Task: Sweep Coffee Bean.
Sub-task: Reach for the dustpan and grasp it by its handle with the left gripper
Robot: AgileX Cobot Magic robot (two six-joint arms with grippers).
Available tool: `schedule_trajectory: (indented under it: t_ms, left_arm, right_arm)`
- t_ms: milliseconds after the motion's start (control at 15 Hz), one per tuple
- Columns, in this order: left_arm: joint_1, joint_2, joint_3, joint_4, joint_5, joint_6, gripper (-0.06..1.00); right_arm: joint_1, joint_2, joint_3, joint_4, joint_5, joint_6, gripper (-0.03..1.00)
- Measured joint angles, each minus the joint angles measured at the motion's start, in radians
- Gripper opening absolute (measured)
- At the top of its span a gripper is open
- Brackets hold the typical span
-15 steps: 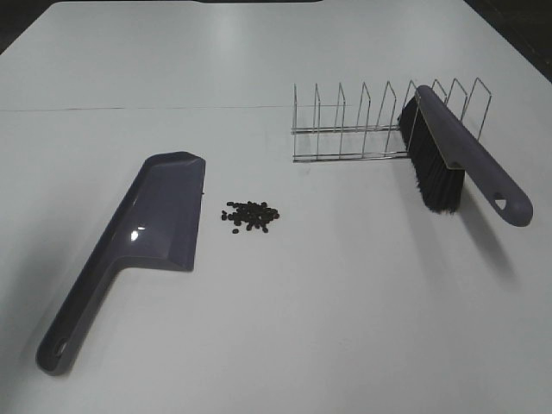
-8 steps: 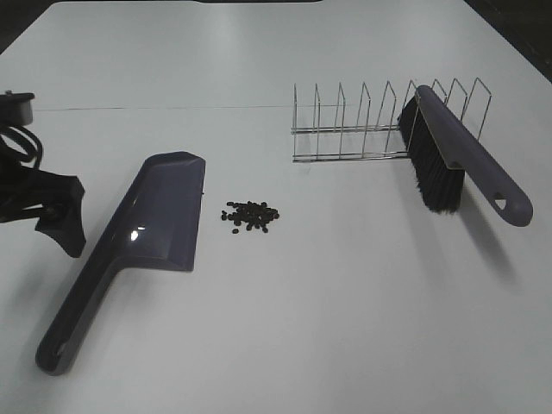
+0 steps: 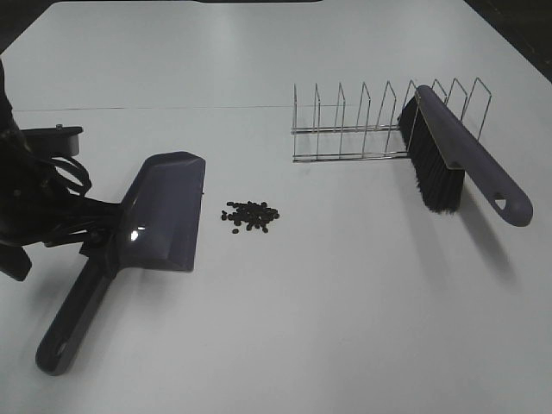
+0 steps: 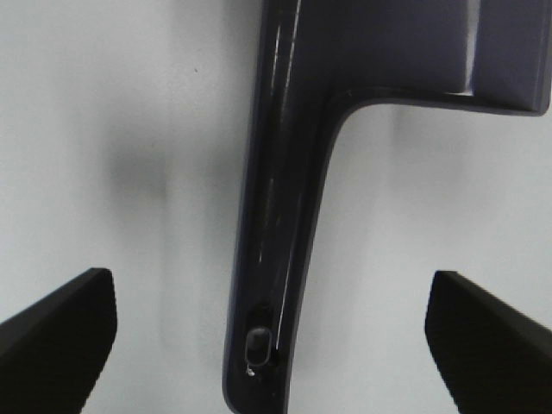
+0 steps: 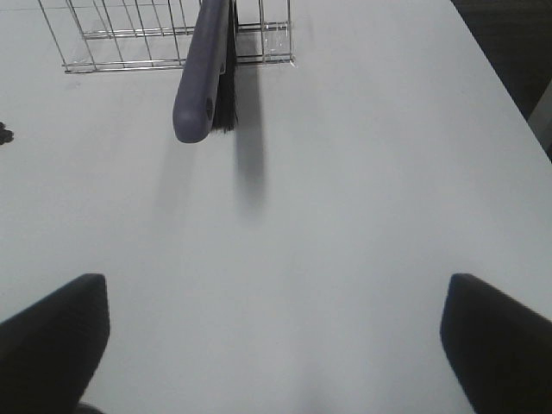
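The left claw (image 4: pixel 276 328) hangs over the pan (image 3: pixel 164 211) with its fingers spread wide. The pan's handle (image 4: pixel 272 259) lies between them, apart from both. The beans (image 3: pixel 250 216) sit in a loose cluster on the table (image 3: pixel 345 302), just past the pan's open edge on the side away from this claw, all outside the pan. The right claw (image 5: pixel 276 338) is likewise spread wide and holds nothing. Ahead of it the brush (image 5: pixel 207 69) leans in the wire rack (image 5: pixel 129 34), handle pointing back toward the claw.
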Motion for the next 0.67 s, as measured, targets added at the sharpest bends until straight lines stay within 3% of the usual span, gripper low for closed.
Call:
schedule_trajectory:
  t_ms: [667]
  left_arm:
    - [-0.038,0.049,-0.002,0.019,-0.066,0.000,0.86]
  right_arm:
    - [0.000,0.000,0.000,0.000,0.001,0.000,0.96]
